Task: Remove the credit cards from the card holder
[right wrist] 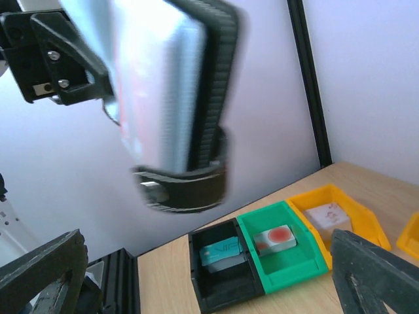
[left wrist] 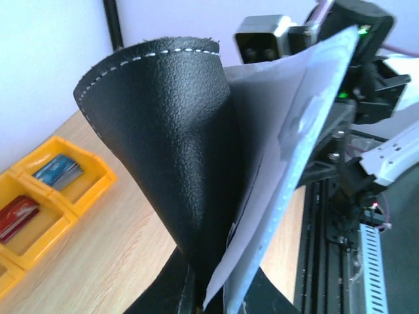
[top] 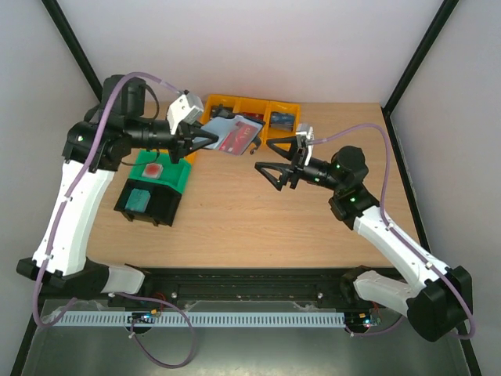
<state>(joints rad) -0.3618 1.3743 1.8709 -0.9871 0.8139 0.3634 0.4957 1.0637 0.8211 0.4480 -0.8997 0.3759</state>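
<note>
My left gripper (top: 205, 139) is shut on the card holder (top: 235, 135) and holds it in the air over the back of the table. In the left wrist view the card holder (left wrist: 177, 131) rises from the jaws as black leather with a grey-blue pocket sheet (left wrist: 294, 157). A red credit card (top: 237, 142) shows in its open face. My right gripper (top: 272, 157) hangs open just right of the holder, apart from it. The right wrist view shows the holder (right wrist: 171, 85) edge-on and blurred, above the wide-apart fingers (right wrist: 40, 275).
Yellow bins (top: 249, 106) at the back hold a blue card (left wrist: 59, 171) and a red card (left wrist: 16, 216). At the left, a green bin (right wrist: 298, 261) holds a white-and-red card (right wrist: 275, 239), and a black bin (right wrist: 209, 288) holds a teal card (right wrist: 221, 252).
</note>
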